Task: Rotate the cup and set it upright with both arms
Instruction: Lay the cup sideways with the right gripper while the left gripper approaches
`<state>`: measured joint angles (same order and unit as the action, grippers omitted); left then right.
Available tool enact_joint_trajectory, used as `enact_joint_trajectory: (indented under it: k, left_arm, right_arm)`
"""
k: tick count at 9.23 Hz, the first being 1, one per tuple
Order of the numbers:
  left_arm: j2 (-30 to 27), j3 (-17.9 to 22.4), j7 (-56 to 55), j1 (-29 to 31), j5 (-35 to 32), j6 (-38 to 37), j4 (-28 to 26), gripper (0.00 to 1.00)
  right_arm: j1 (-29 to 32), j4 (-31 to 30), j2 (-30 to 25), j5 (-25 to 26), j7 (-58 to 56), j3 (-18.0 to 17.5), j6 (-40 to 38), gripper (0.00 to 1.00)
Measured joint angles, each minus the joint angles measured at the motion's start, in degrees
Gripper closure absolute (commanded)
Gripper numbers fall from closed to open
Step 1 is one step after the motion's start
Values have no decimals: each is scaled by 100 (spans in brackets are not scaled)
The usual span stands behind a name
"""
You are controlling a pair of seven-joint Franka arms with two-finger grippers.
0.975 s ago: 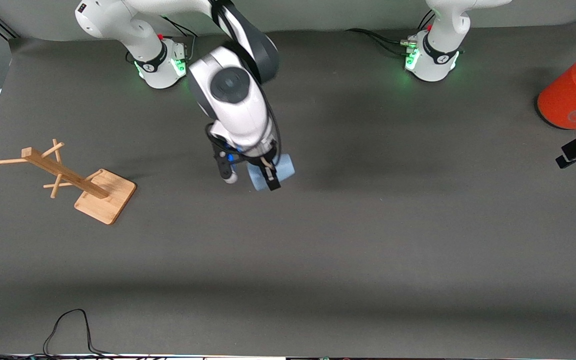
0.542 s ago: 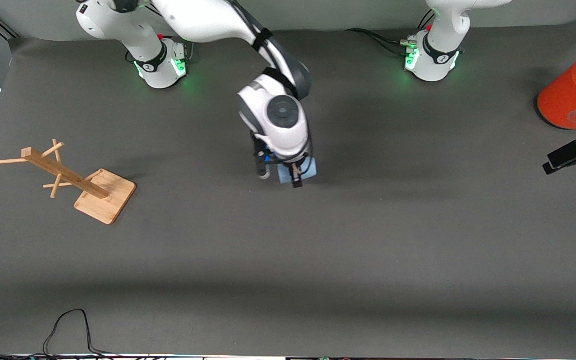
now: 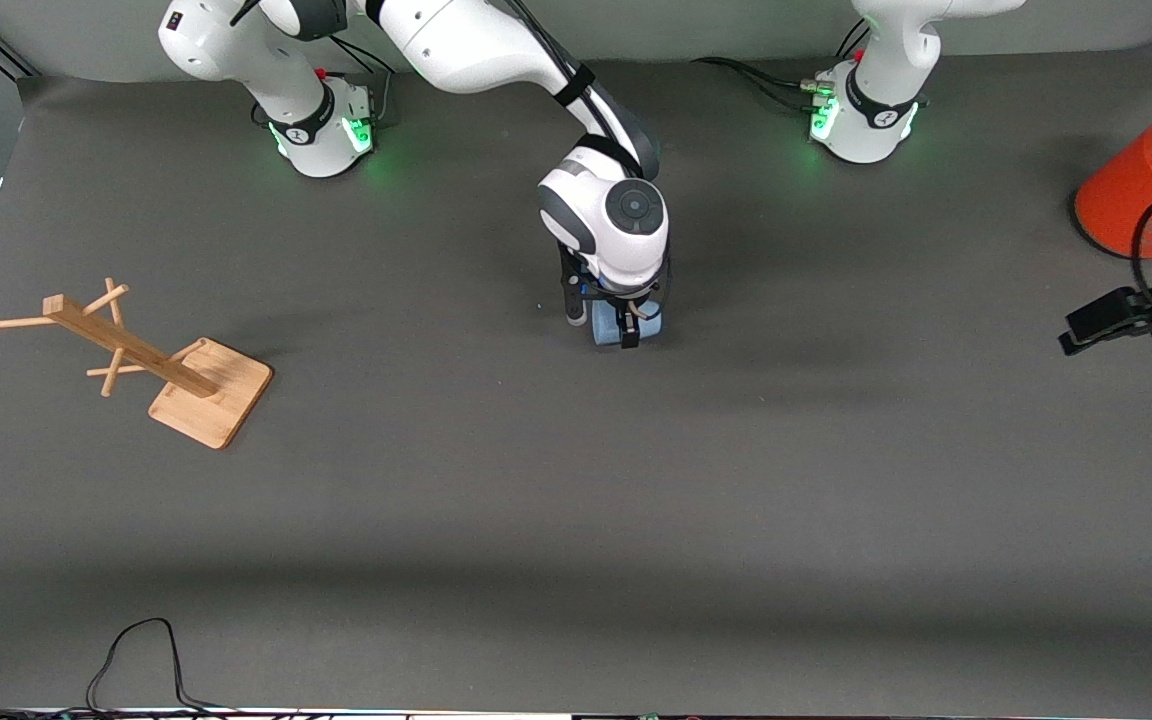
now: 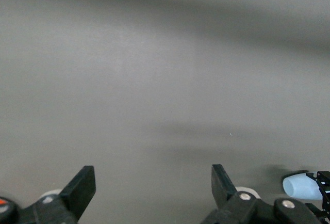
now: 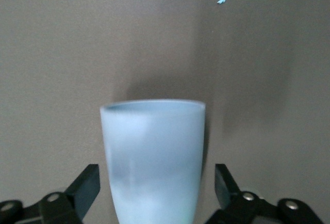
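Note:
The light-blue cup (image 3: pixel 604 332) lies on its side mid-table, on or just above the mat. My right gripper (image 3: pixel 619 328) points down over it. In the right wrist view the cup (image 5: pixel 153 157) sits between the fingers (image 5: pixel 86 184), with a gap showing on each side. The right gripper (image 5: pixel 157 182) is open around the cup's narrower end. My left gripper (image 3: pixel 1071 338) hangs over the left arm's end of the table, below the orange can. In the left wrist view the left gripper (image 4: pixel 153 182) is open and empty, and the cup (image 4: pixel 299 187) shows far off.
A wooden peg rack (image 3: pixel 136 355) on a square base stands toward the right arm's end. A big orange can with a grey lid (image 3: pixel 1141 200) stands at the left arm's end. A black cable (image 3: pixel 136 650) loops at the table's near edge.
The right gripper came down and moved toward the left arm's end, bringing the cup with it. The left gripper moved in from the table's end toward the middle.

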<state>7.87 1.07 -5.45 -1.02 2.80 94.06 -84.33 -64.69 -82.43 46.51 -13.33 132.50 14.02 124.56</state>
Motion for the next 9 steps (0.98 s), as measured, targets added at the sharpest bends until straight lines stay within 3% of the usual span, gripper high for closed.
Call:
enact_joint_trajectory:
  k: [2,4,7,9]
  left_arm:
    - [192,-9,-12,-212,0,7,-56,0]
    - [273,-16,-13,-318,0,3,-112,0]
    - [376,-32,-235,-781,2,-3,-216,0]
    - [722,-60,-1211,-1533,-153,60,-200,0]
  right_arm:
    - [0,167,-101,18,-89,65,-17,0]
    - [69,266,-624,49,-856,286,-446,0]
    - [569,270,-1671,59,-2996,812,-1404,0]
    - [1174,240,-2276,55,-4636,995,-1945,0]
